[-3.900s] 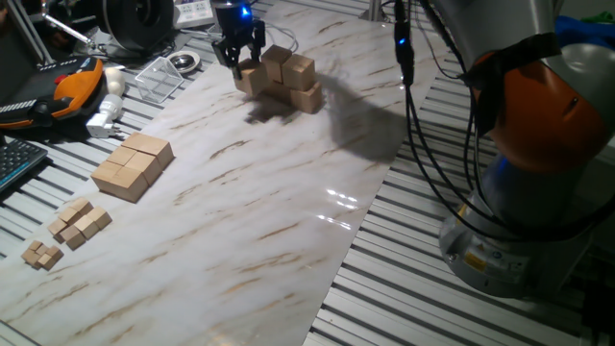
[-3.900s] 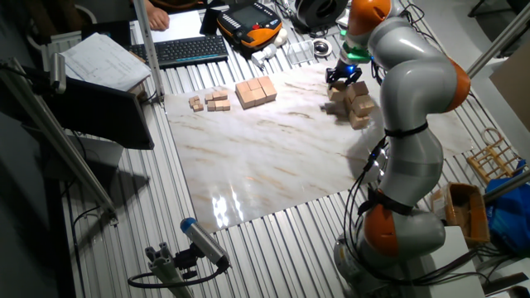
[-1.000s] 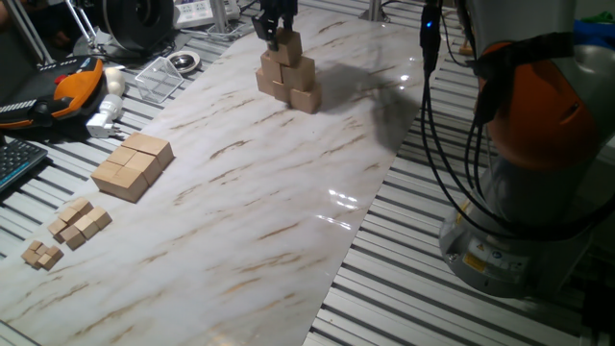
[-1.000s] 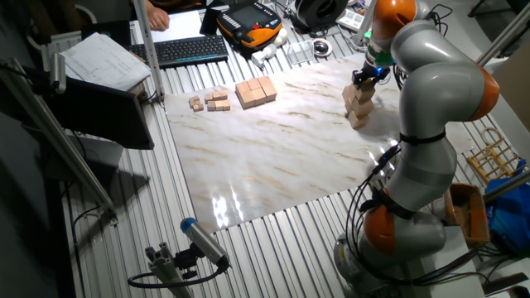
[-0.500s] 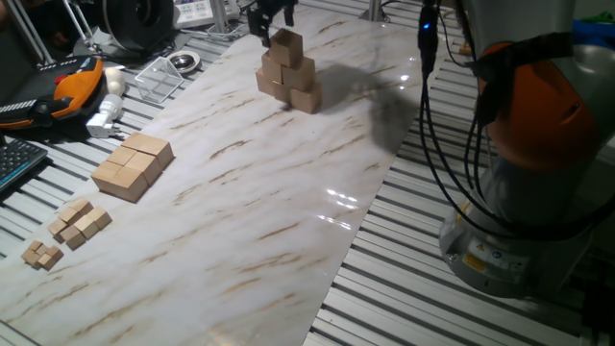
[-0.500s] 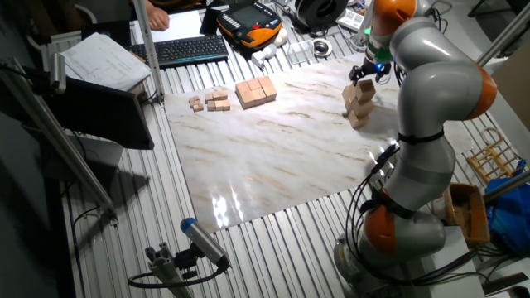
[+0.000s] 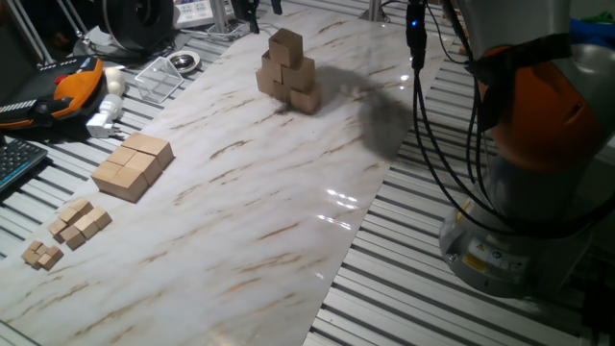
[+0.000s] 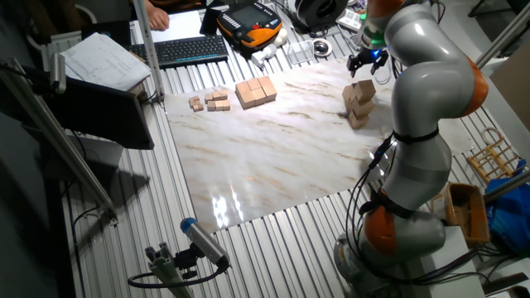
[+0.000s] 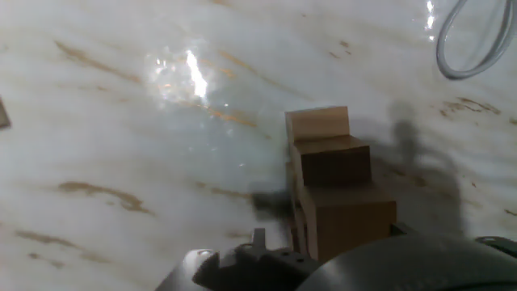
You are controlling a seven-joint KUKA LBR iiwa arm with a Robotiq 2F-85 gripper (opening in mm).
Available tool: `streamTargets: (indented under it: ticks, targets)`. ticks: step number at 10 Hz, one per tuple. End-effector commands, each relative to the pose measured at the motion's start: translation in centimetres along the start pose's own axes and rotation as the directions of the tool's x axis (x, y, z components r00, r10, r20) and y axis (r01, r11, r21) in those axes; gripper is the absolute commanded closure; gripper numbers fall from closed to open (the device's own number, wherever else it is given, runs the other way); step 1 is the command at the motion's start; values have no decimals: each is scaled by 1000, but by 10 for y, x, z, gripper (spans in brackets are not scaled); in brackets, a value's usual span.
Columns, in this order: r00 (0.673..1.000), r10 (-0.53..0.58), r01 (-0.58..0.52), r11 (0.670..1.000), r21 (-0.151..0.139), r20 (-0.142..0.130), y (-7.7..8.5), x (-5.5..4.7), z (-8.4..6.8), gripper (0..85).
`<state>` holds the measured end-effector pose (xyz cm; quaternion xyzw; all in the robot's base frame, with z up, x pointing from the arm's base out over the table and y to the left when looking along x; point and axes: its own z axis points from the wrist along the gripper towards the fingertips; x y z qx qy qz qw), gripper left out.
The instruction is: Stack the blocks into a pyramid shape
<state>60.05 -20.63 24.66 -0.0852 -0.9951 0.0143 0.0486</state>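
now hand [image 8: 362,61] higher (off blocks [image 7: 286,70])

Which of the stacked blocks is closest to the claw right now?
The top block of the pyramid, sitting alone on the highest tier. The claw hangs just above it, while the other blocks sit lower, beneath it.

Most of the marble sheet [image 7: 240,202] is open, so there's loads of room through the middle and near end. The block stack [image 7: 287,71] is the one tall thing at the far end. Along the left edge sit the slab [image 7: 133,165] and the tiny cubes [image 7: 67,229]. Gripper [image 8: 365,61] hangs just above the stack, apart from it. Past the far-left edge it's clutter.
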Motion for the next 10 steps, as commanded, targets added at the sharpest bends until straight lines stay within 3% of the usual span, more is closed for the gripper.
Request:
streamTargets:
  ticks: [1,10]
  targets:
    - [1000,-11,11,1000,-16,-4,0,1,-1,850]
    - [1000,-29,29,1000,2,5,-3,3,-2,850]
